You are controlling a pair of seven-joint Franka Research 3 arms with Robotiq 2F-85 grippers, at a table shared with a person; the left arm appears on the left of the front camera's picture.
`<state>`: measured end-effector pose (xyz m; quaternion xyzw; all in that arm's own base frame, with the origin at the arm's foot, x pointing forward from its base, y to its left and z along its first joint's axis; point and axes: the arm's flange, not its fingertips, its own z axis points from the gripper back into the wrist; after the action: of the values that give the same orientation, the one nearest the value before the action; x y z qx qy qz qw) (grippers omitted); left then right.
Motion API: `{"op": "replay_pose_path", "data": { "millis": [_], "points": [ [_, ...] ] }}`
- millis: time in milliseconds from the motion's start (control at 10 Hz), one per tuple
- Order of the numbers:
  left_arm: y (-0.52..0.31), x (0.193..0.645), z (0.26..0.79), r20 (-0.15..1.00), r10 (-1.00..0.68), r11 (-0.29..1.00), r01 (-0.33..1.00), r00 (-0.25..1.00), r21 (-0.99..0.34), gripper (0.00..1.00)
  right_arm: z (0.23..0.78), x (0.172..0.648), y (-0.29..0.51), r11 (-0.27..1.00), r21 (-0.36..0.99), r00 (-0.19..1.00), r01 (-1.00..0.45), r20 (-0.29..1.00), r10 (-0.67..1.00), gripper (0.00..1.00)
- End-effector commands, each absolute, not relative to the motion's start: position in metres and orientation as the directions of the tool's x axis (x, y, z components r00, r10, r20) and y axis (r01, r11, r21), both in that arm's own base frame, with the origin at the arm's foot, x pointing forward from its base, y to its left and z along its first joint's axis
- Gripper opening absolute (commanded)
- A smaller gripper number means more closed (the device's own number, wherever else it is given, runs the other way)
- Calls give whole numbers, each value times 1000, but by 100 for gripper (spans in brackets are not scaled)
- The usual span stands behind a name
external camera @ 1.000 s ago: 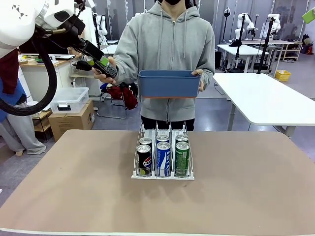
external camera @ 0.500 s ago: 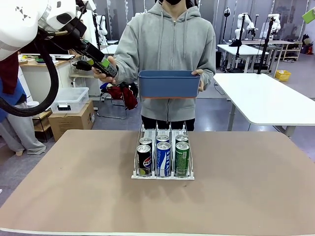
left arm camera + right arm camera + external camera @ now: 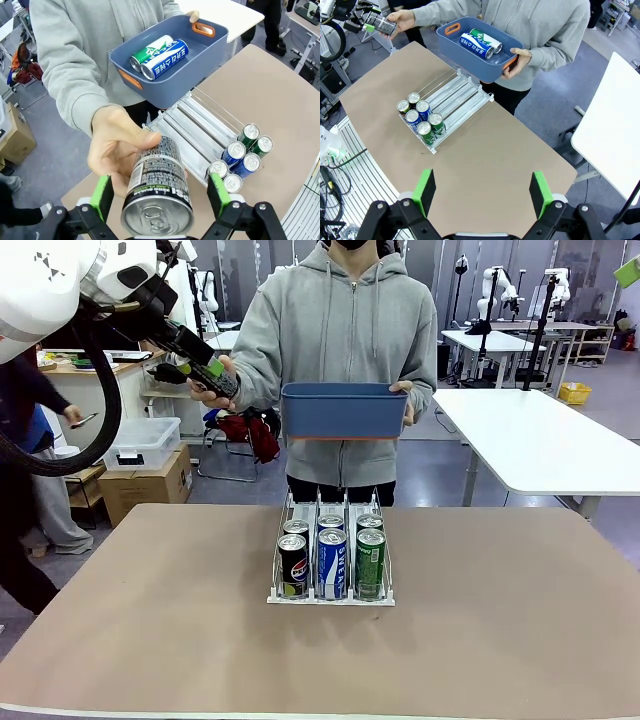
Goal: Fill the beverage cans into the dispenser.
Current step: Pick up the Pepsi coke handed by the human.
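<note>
A person's hand (image 3: 117, 150) holds out a black beverage can (image 3: 157, 185) (image 3: 220, 380), silver top toward my left wrist camera. My left gripper (image 3: 160, 192) (image 3: 212, 375) is up at the far left with a finger on each side of this can, and a narrow gap shows at each green pad. The person's other hand carries a blue bin (image 3: 343, 410) holding a blue-and-white can (image 3: 167, 59) and a green one (image 3: 149, 50). The clear dispenser (image 3: 330, 597) stands mid-table with several cans at its front. My right gripper (image 3: 482, 192) hangs open high above the table.
A white table (image 3: 540, 440) stands at the back right. On the floor at the left are a cardboard box (image 3: 145, 485) with a clear tub on it, and another person (image 3: 25, 490) passes there. The brown tabletop (image 3: 150, 620) spreads around the dispenser.
My left gripper and the offered black can have hardly moved. A person in dark clothes has walked into view at the left edge.
</note>
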<state>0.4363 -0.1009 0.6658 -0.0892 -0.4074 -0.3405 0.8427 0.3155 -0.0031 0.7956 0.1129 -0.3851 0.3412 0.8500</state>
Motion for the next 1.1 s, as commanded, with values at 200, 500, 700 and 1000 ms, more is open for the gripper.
{"op": "replay_pose_path", "data": {
  "millis": [200, 500, 700, 1000],
  "points": [
    [-98, 433, 664, 742, -493, 777, 613, 454, 142, 20, 795, 315, -3, 739, -65, 473, -670, 730, 493, 100],
    [-95, 432, 662, 729, -498, 796, 582, 470, 169, 0, 795, 315, -3, 739, -65, 473, -670, 730, 493, 100],
    [-94, 430, 663, 721, -508, 795, 579, 472, 181, 1, 795, 315, -3, 739, -65, 473, -670, 730, 493, 100],
    [-91, 429, 666, 721, -510, 804, 558, 469, 206, 0, 795, 315, -3, 739, -65, 473, -670, 730, 493, 100]
  ]
}}
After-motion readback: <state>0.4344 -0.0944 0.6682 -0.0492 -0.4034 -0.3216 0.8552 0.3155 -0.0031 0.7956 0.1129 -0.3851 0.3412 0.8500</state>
